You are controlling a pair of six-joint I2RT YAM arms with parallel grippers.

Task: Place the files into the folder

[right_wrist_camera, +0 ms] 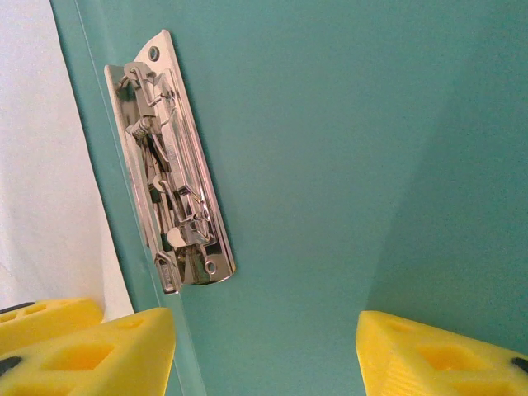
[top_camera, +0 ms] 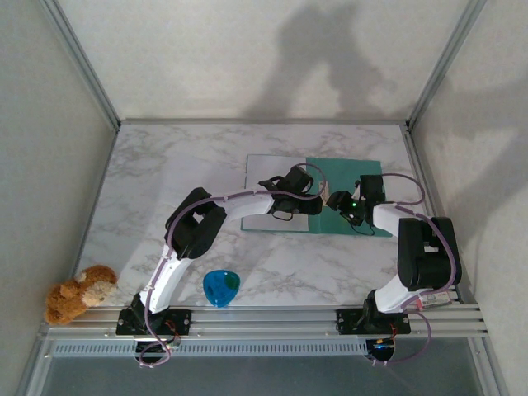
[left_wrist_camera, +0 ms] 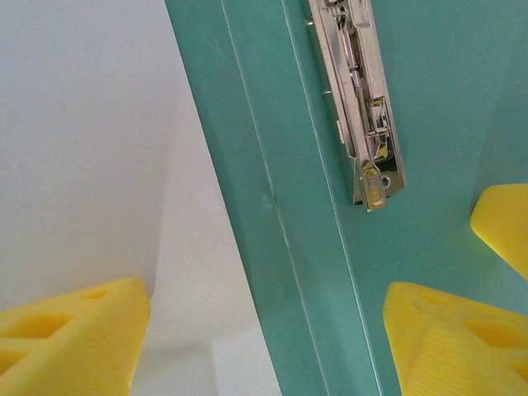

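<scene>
- Left wrist: left gripper (left_wrist_camera: 268, 318), fingers apart and empty, sits over the folder (left_wrist_camera: 437, 124) spine; white files (left_wrist_camera: 82, 124) lie to its left.
- Right gripper (right_wrist_camera: 264, 330), likewise spread and empty, is above the folder's metal clip (right_wrist_camera: 169, 165).

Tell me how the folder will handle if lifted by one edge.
The folder looks thin and flat, so it would probably sag. Its metal clip likely weighs down the spine side. Its smooth surface may slip in a grip.

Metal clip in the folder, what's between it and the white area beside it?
Only a bare teal strip of the folder, creased lengthwise. The left wrist view shows it most clearly.
</scene>
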